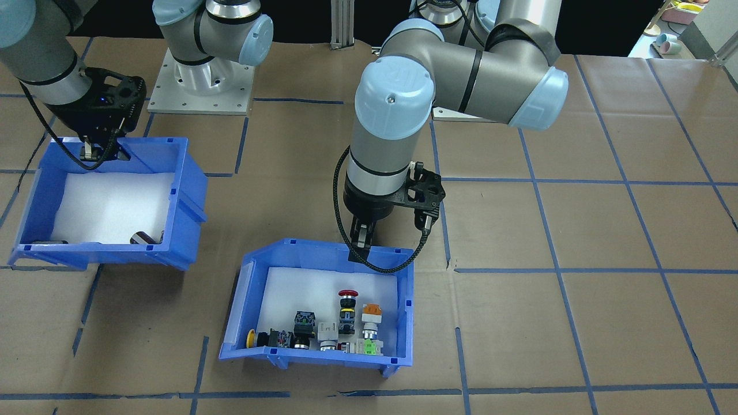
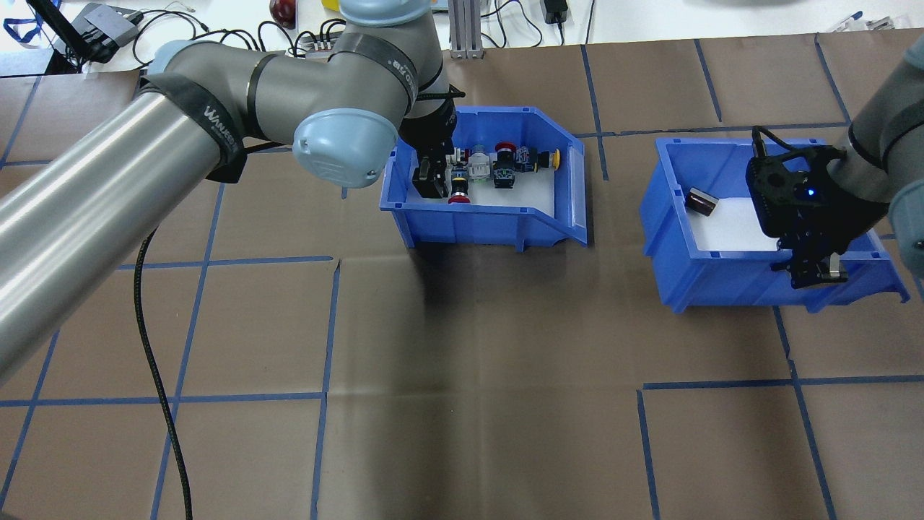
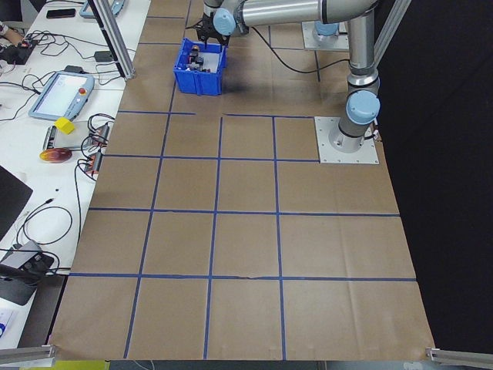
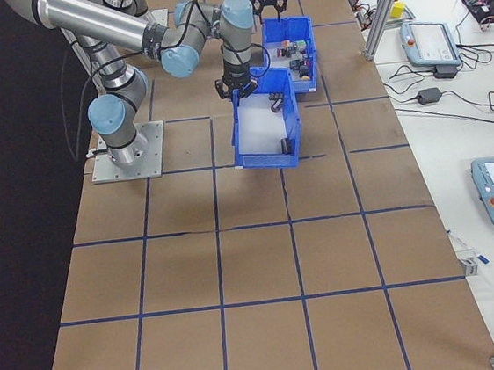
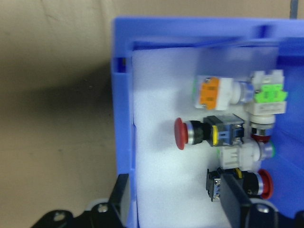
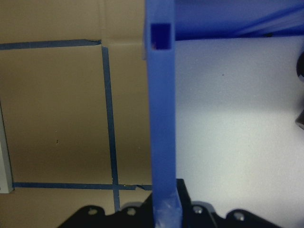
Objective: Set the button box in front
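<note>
Left gripper (image 2: 431, 177): we see it above the back wall of the button box (image 1: 318, 308); in the left wrist view one finger (image 5: 236, 199) is inside over the foam and the other right above the wall. The fingers are spread, and we cannot be sure from the blurred wrist view that either pad presses the plastic.

Button box: directly under the left gripper, resting on the brown paper-covered table (image 1: 576, 288), its low open front turned away from the arm's base.

Box contents: just beyond the inner finger lie the switches on the white foam liner (image 5: 161, 142): a red mushroom-head button (image 5: 180, 133) nearest, an orange-capped one (image 5: 209, 92) past it, a green-tagged one (image 5: 270, 95) farther off, and a yellow-headed one (image 1: 251, 338) at the far corner.

Right gripper (image 2: 814, 272): closed tight on the rear wall of the second blue bin (image 1: 109, 202); the right wrist view shows the blue wall (image 6: 161, 118) running straight into the jaws.

Second bin: hangs tilted from the right gripper, well apart from the button box; we make out a dark cylindrical part (image 2: 702, 201) on its foam, away from the gripper.
</note>
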`<state>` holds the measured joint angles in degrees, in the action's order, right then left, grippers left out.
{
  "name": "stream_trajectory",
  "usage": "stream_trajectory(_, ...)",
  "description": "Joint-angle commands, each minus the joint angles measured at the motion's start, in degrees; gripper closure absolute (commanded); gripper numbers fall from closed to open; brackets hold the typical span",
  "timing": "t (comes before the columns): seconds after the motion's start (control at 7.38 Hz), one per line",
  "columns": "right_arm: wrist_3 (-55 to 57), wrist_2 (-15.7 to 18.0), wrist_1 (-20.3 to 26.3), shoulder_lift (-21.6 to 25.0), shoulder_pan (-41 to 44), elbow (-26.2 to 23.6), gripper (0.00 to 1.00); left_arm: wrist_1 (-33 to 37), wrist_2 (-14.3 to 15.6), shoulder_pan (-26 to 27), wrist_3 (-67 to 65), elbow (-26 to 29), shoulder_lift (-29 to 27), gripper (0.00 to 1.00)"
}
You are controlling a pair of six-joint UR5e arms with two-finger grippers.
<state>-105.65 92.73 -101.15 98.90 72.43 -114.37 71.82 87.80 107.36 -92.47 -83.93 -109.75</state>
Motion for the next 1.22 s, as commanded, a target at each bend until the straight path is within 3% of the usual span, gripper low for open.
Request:
stream_trajectory(0.0, 0.44, -0.09, -0.01, 4.08, 0.95, -4.09, 0.93, 7.09, 4.03, -0.31, 28.32, 0.35, 4.88, 0.02)
stream_trajectory(0.68, 15.97, 0.00, -0.01, 9.72, 14.90, -10.25, 0.93, 10.27, 3.52, -4.52, 91.14, -2.03, 12.80, 0.01)
stream_trajectory(0.95, 22.74, 0.17, -0.19, 9.82, 21.67, -11.13, 0.93, 17.34, 3.52, -5.76, 95.98, -2.99, 18.05, 0.01)
stream_trajectory(1.08, 26.86, 0.00, -1.58, 9.55, 25.45, -11.31, 0.92, 23.39, 3.34, -7.33, 96.42, -6.13, 21.13, 0.01)
